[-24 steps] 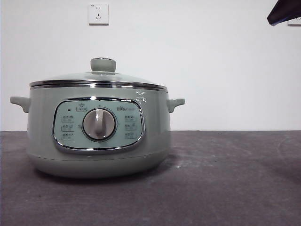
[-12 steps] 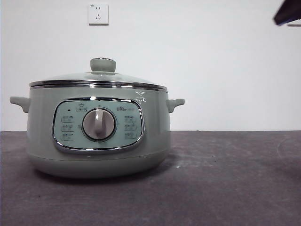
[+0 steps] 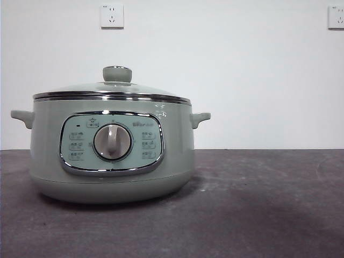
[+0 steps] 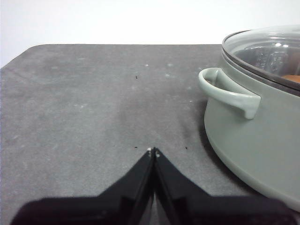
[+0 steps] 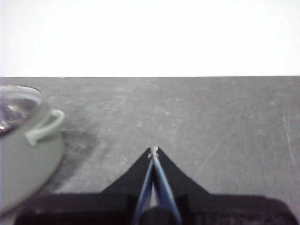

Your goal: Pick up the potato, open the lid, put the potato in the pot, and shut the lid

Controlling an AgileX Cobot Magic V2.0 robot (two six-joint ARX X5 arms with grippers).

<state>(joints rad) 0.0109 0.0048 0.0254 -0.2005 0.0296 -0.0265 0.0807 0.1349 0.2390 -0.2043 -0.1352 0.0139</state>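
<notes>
The pale sage-green pot stands on the dark table at the left of the front view, with its control panel and dial facing the camera. The glass lid with its green knob sits shut on the pot. A sliver of the orange-brown potato shows through the lid inside the pot in the left wrist view. My left gripper is shut and empty above the table beside the pot's handle. My right gripper is shut and empty on the pot's other side. Neither gripper shows in the front view.
The dark grey table stretches to the right of the pot. Two wall sockets sit high on the white wall behind.
The black arm tip at the front view's top right corner has withdrawn to the right and out of view. The pot and lid have not moved.
</notes>
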